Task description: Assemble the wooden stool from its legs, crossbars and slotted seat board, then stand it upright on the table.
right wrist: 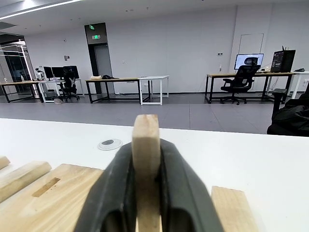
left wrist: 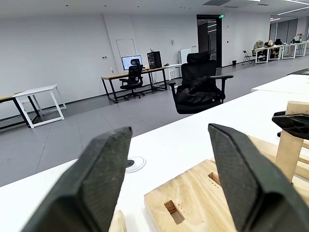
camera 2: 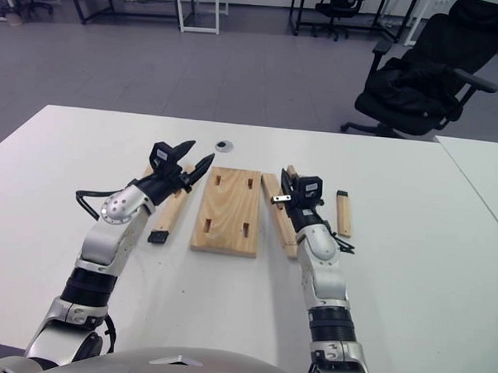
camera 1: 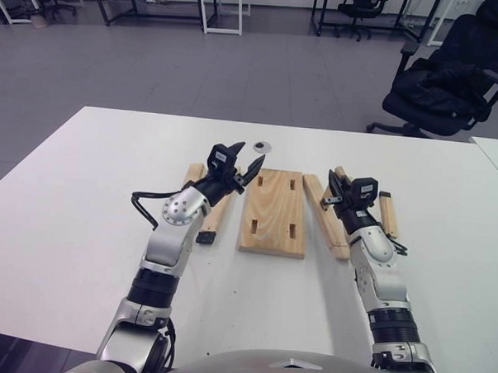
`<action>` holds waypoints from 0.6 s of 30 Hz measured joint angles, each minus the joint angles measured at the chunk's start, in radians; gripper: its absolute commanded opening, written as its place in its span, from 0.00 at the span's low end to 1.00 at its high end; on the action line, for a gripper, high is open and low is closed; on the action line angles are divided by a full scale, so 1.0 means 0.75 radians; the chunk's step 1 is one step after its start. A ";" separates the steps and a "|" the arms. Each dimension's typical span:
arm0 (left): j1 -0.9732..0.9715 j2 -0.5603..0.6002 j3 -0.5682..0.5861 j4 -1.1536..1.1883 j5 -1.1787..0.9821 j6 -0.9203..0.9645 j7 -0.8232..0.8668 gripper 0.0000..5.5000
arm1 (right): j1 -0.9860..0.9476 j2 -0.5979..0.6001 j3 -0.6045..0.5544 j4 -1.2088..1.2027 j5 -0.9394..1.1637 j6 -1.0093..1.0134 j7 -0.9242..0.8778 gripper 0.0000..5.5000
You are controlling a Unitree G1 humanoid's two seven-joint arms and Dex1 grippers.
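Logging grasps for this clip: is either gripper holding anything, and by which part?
The right gripper clamps a wooden piece near one end; the left gripper is open and empty.

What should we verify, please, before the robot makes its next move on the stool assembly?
1. Right gripper shut on the wooden piece: ok.
2. Left gripper open and holding nothing: ok.
3. Seat board flat on the table, with all four slots facing up and unblocked: ok.
4. Held piece positioned over a slot: not ok; it is to the right of the board.
5. Held piece's end fits a slot: cannot tell.
6. Loose pieces lying on both sides of the board: ok.
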 measured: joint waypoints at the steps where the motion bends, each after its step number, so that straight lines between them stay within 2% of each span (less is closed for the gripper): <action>1: 0.000 0.000 -0.006 0.000 0.000 0.000 0.000 0.52 | 0.000 0.000 0.000 0.004 -0.002 -0.006 -0.003 0.07; 4: 0.000 0.000 -0.018 0.000 0.002 0.000 0.000 0.52 | -0.001 0.004 -0.003 0.004 -0.001 -0.006 -0.015 0.07; 5: 0.000 0.000 -0.021 0.000 0.002 0.000 0.000 0.52 | 0.000 0.007 -0.005 -0.001 0.000 -0.003 -0.017 0.14; 6: 0.000 0.000 -0.022 0.000 0.002 -0.001 0.000 0.52 | 0.005 0.008 -0.007 -0.020 0.004 0.015 -0.014 0.16; 8: 0.001 0.003 -0.022 0.002 0.004 -0.001 0.001 0.52 | 0.129 0.016 0.016 -0.033 0.013 0.195 -0.002 0.24; 14: -0.001 0.001 -0.036 0.002 0.004 -0.001 0.000 0.52 | 0.107 0.013 -0.021 -0.228 0.061 0.418 -0.024 0.46; 18: -0.002 0.002 -0.039 0.002 0.007 -0.001 0.001 0.52 | 0.101 -0.062 -0.007 -0.389 0.061 0.772 -0.035 0.60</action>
